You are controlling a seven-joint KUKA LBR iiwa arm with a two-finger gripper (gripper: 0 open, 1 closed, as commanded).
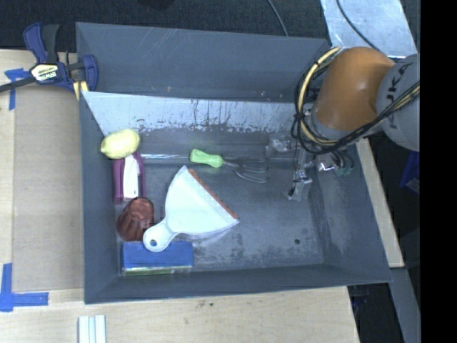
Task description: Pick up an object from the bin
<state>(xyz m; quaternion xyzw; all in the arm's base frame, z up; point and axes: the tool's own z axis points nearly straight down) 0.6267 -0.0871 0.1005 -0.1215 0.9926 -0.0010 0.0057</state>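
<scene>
You cannot tell whether the jaws are apart or together. They hang over bare, scuffed floor at the right of the grey bin [214, 283], beneath the arm's orange cover [348, 91]. Nearest them lies one green-handled utensil [208, 159], its long axis across the bin, handle left and wire end pointing right, toward the jaws. Further left you have one white scoop [196, 207], one yellow lump [120, 143], one purple-and-white bottle [129, 179], one dark red ball [136, 218] and one blue block [158, 256].
</scene>
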